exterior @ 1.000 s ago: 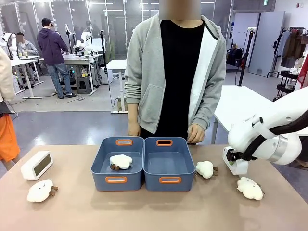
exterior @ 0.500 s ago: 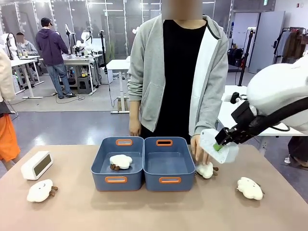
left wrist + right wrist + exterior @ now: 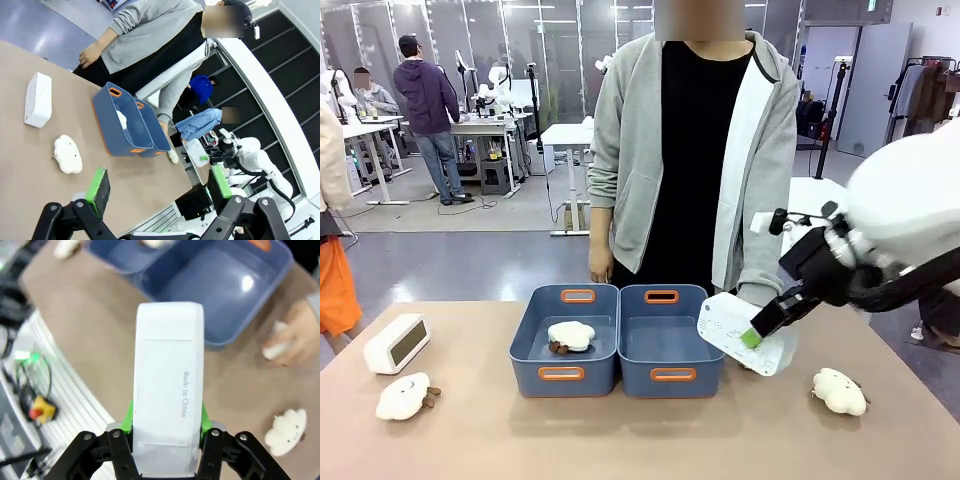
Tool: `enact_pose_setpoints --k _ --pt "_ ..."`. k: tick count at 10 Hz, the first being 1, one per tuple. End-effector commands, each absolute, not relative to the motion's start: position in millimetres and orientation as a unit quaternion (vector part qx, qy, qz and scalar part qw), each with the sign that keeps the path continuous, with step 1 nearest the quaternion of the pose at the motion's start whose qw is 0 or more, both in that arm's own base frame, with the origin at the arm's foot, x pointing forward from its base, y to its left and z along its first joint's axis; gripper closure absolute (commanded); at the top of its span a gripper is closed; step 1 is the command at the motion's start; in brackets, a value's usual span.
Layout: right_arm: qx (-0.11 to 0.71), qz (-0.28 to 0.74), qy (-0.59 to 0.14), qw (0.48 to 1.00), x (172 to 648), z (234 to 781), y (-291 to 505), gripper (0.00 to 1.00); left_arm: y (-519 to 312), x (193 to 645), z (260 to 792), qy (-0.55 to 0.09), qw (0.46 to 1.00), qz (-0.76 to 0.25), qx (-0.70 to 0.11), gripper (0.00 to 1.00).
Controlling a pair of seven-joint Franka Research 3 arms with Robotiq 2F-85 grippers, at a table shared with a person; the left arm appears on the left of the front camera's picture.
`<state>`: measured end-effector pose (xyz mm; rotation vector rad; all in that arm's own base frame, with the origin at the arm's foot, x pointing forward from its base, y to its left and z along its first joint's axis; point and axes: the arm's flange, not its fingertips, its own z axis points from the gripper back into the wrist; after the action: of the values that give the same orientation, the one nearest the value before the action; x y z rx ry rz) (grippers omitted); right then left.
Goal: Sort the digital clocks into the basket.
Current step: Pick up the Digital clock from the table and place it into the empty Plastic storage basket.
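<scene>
Right gripper point(image 3: 752, 338) has its jaws closed on the flat sides of one digital clock point(image 3: 725, 325), green pads pressing both broad faces. It carries the clock tilted, clear of the table and just right of the right-hand basket point(image 3: 640, 380). The right wrist view looks down past the clock's printed narrow side into that empty bin, so the height likely serves to clear the rim before lowering.

The left-hand basket point(image 3: 530, 378) already holds a cloud plush point(image 3: 570, 336), which suggests the empty bin is meant for clocks. The second clock point(image 3: 397, 343) lies on the far left of the table, well apart from both baskets, with another plush point(image 3: 403, 396) just nearer. A third plush point(image 3: 839, 390) sits on the near right.

The left gripper point(image 3: 159, 184) hangs above the near left edge, jaws wide apart and empty, probably placed for the left clock. The person's hand point(image 3: 300, 335) grips a plush point(image 3: 275, 342) right of the bin, close to the carry path.
</scene>
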<state>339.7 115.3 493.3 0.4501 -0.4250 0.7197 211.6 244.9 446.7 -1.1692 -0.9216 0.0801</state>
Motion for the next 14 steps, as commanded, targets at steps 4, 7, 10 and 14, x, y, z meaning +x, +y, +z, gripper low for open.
enact_pose_setpoints --k 4,7,10,14 --pt "0.35 0.473 -0.191 0.786 243.5 545.5 -11.3 1.0 245.1 211.2 450.0 -0.424 0.728 0.035 -0.538 0.0" --pt "0.359 0.462 -0.197 0.787 250.2 540.2 -15.2 1.0 245.1 211.2 450.0 -0.424 0.728 0.035 -0.538 0.0" --pt "0.353 0.44 -0.209 0.799 261.7 536.8 -16.3 1.0 245.1 211.2 450.0 -0.424 0.728 0.035 -0.538 0.0" --pt "0.31 0.364 -0.279 0.833 335.6 540.1 49.6 1.0 245.1 211.2 450.0 -0.424 0.728 0.035 -0.538 0.0"
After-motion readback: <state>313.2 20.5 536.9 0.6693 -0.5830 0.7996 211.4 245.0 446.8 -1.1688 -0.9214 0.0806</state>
